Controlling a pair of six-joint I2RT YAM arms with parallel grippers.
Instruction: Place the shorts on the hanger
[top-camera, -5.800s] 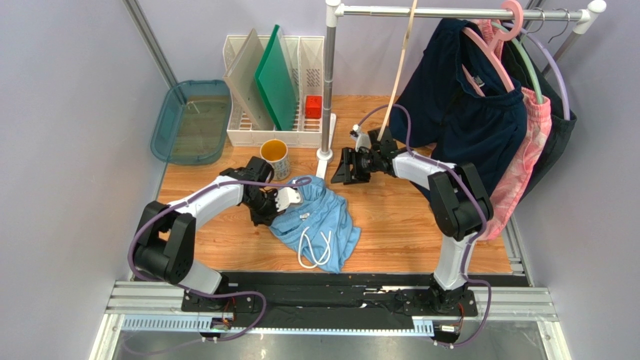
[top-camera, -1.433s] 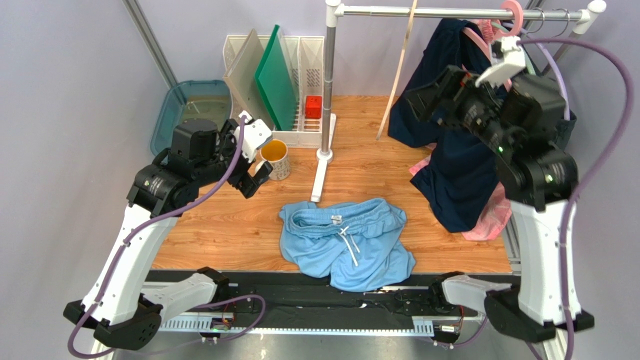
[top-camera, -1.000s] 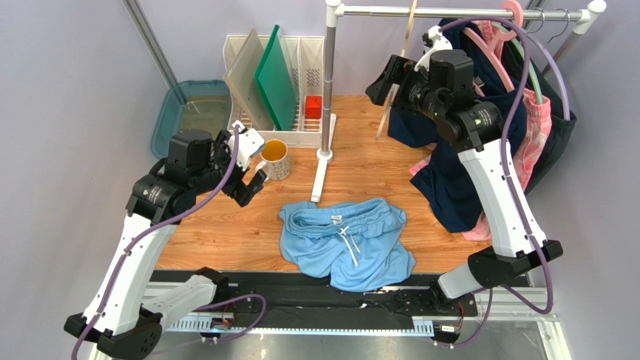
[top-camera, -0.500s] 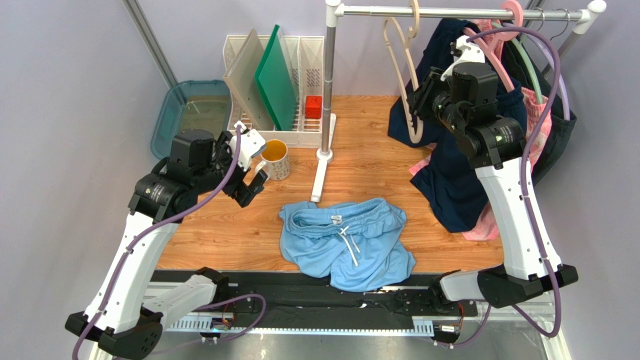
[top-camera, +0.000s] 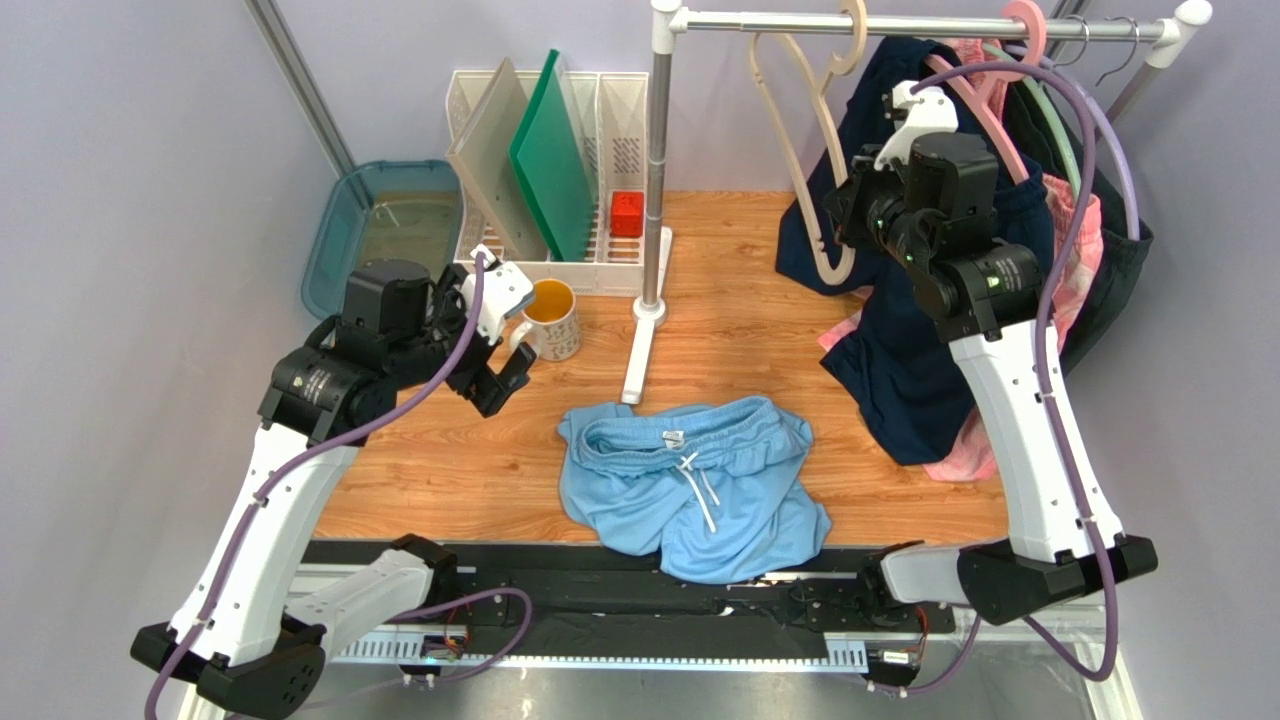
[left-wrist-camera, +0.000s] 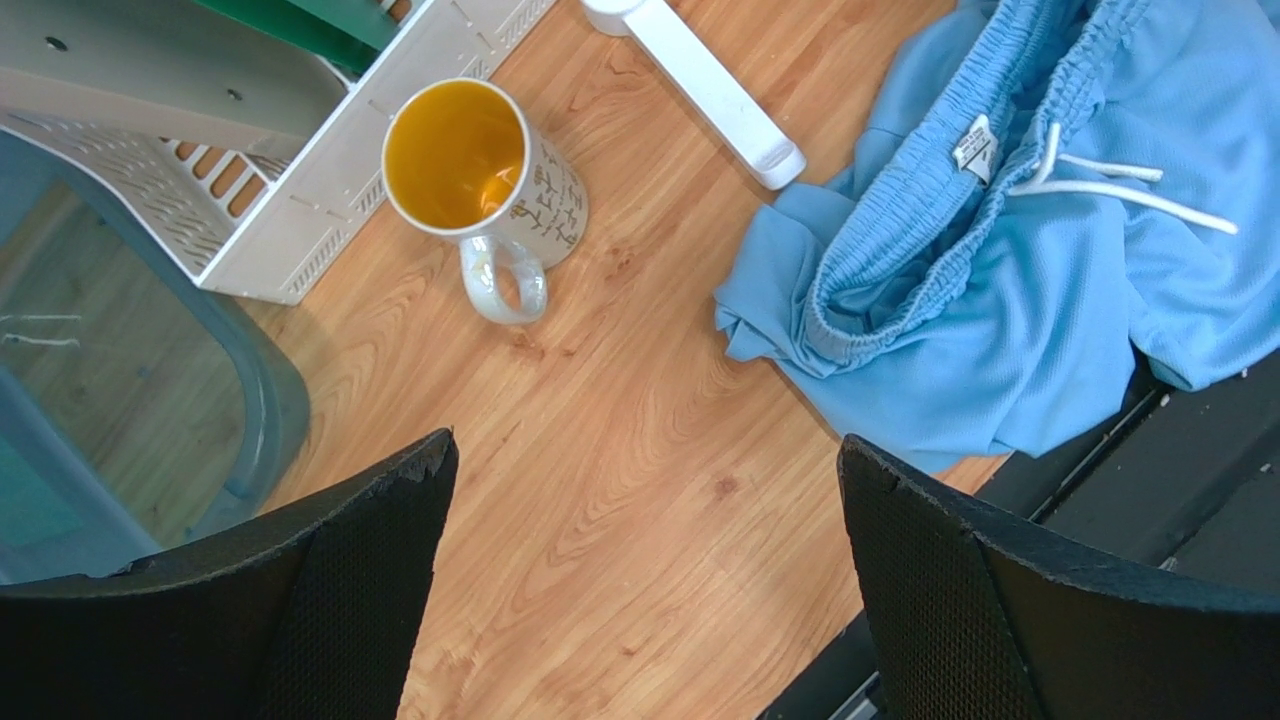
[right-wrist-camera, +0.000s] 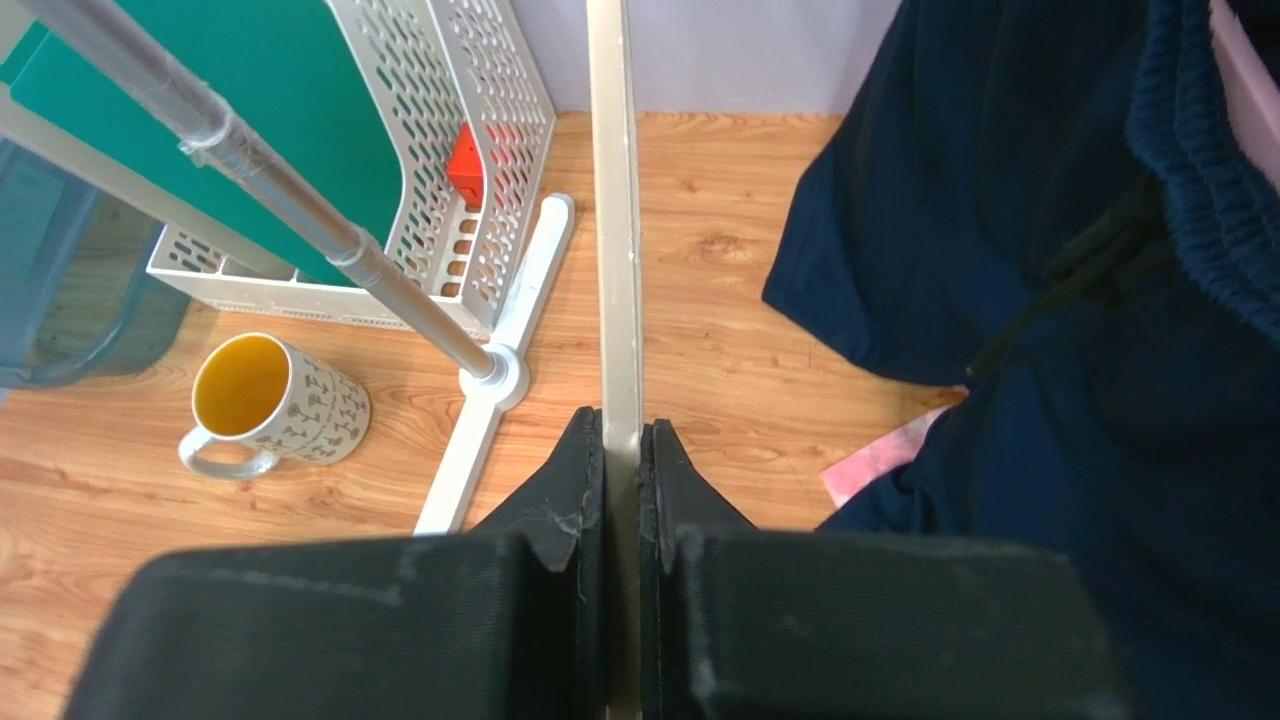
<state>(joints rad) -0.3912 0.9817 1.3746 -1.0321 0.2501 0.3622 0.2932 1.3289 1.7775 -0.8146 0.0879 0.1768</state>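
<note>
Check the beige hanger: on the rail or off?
On: the hanger hooks over the rail; right gripper shut on it.

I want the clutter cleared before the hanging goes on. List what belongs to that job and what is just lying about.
Job in hand:
- shorts, lying on the table
- cream hanger, held by the right gripper, jaws shut

Lying about:
- mug
- dish rack with green board
- teal tub
- navy garment
- pink garment

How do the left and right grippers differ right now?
The left gripper is open and empty; the right gripper is shut on the hanger. The left gripper hovers over the table; the right gripper is beside the hanging navy garment. Neither touches the shorts.
</note>
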